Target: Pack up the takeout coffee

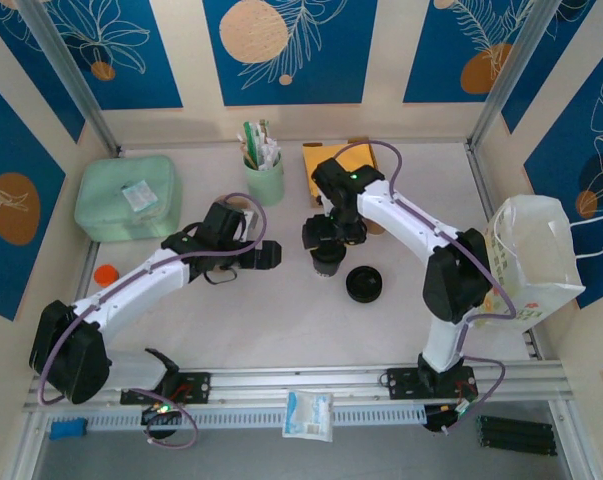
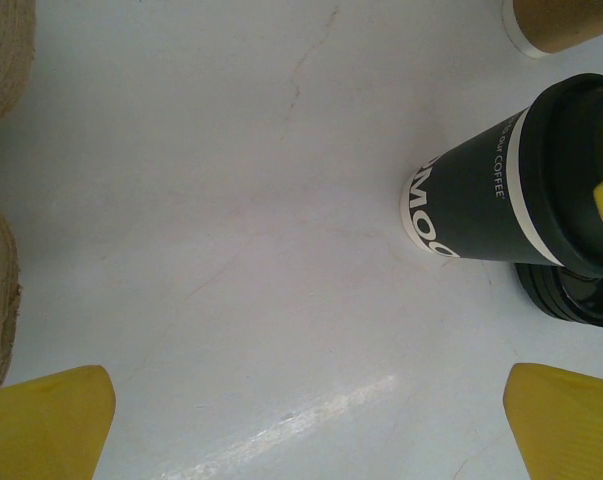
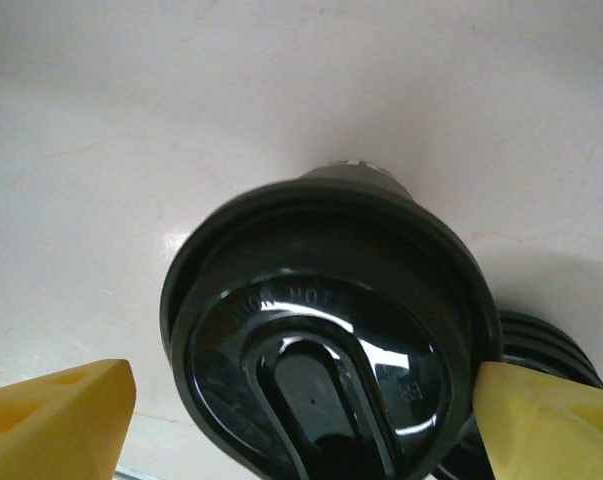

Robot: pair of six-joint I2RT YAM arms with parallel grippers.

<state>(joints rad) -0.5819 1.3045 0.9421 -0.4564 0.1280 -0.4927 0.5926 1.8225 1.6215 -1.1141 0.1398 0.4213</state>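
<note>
Takeout coffee point(image 1: 326, 262): a dark cup with a black lid point(image 3: 321, 330), upright on the table point(image 1: 231, 320), not yet packed. The right gripper point(image 3: 301, 405) sits directly above the cup and is released. Its yellow pads straddle the lid, one at the rim and the other clear of it, so no grasp is in effect. The left gripper point(image 2: 306, 425) is level with the cup on its left, apart from it, jaws spread wide and holding nothing. A stack of spare lids point(image 1: 364, 284) lies just beside the cup on its right, and the white bag point(image 1: 531, 265) stands well to its right. Risks, as judged: closing on the lid alone could pop it off or crush the rim. A pad dragging the rim off-centre could tip the tall cup. A low sideways carry toward the bag could clip the lid stack.
</note>
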